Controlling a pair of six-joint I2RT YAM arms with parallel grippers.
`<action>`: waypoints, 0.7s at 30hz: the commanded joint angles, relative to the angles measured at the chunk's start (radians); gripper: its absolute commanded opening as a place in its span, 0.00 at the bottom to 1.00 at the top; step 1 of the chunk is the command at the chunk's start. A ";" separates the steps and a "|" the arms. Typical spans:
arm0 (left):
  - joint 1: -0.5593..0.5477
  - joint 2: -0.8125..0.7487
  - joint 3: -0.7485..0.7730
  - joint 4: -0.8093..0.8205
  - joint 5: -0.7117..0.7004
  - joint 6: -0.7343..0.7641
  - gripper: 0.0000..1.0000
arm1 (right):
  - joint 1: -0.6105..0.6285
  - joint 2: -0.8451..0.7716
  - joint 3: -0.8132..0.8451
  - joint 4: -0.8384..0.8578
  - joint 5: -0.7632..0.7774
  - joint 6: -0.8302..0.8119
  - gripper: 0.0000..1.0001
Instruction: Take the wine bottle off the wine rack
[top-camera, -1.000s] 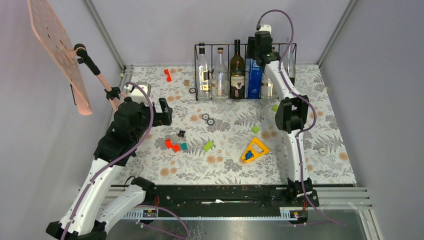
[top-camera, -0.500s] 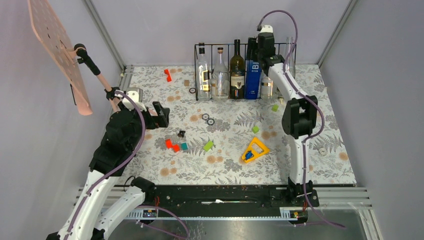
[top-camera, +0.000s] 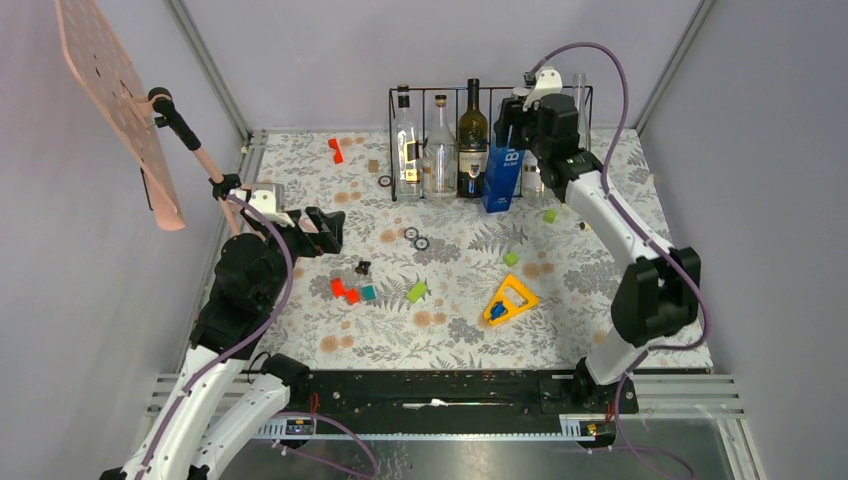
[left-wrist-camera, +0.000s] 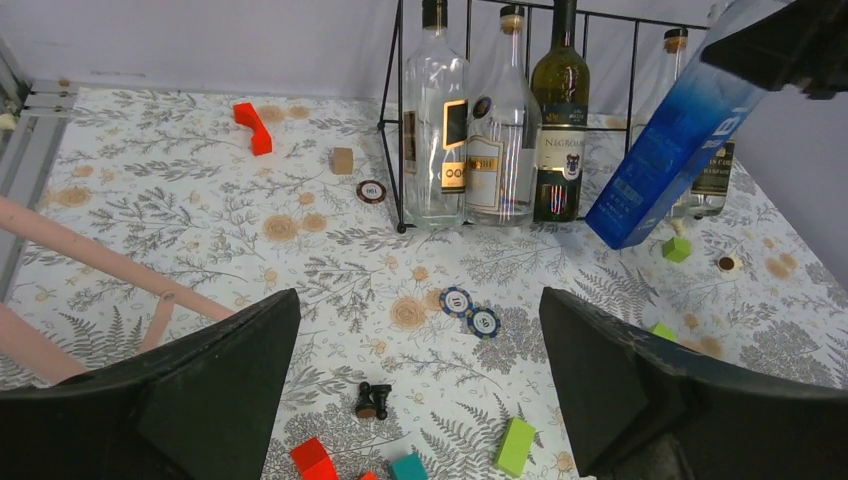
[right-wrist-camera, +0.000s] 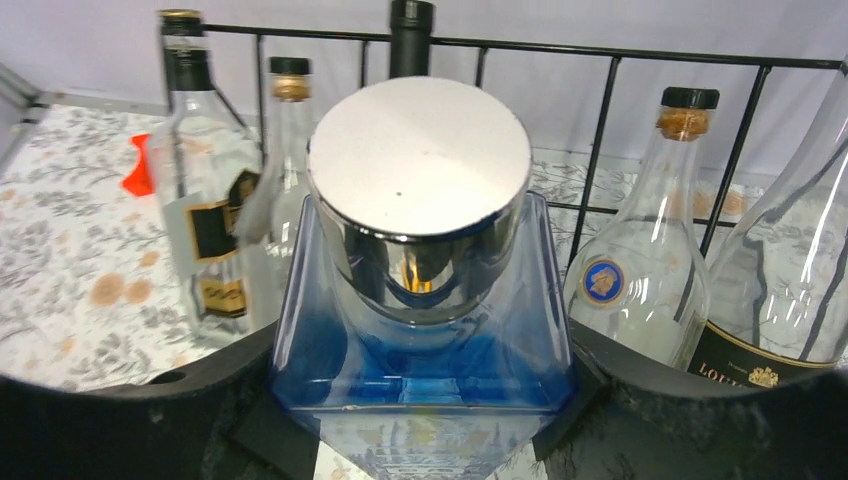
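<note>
The wine bottle (top-camera: 502, 172) is a square blue one with a silver cap (right-wrist-camera: 418, 160). My right gripper (top-camera: 520, 125) is shut on its upper body, one finger (right-wrist-camera: 200, 395) on each side. The bottle leans, top to the right, its lower end (left-wrist-camera: 625, 225) just in front of the black wire wine rack (top-camera: 430, 93). Clear bottles (top-camera: 407, 150) and a dark green bottle (top-camera: 473, 140) still stand in the rack. My left gripper (top-camera: 325, 228) hovers open over the left middle of the table, nothing between its fingers (left-wrist-camera: 230, 390).
A pink perforated board (top-camera: 110, 100) on a stand leans at the far left. Two poker chips (left-wrist-camera: 470, 312), two small chess pieces (left-wrist-camera: 372, 400), red, teal and green blocks (top-camera: 416, 291) and an orange triangle (top-camera: 510, 300) lie scattered on the floral cloth.
The right arm has drawn back toward the near right, tipping the blue bottle out of its bay in the rack. The left arm has turned slightly, almost in place.
</note>
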 joint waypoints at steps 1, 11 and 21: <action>0.003 0.020 -0.031 0.108 0.038 0.006 0.99 | 0.013 -0.226 -0.060 0.233 -0.029 0.036 0.00; 0.004 0.131 -0.046 0.196 -0.052 -0.009 0.99 | 0.011 -0.584 -0.342 0.181 -0.041 -0.060 0.00; 0.005 0.282 0.071 0.072 -0.111 -0.053 0.99 | -0.177 -0.668 -0.414 0.093 0.181 -0.139 0.00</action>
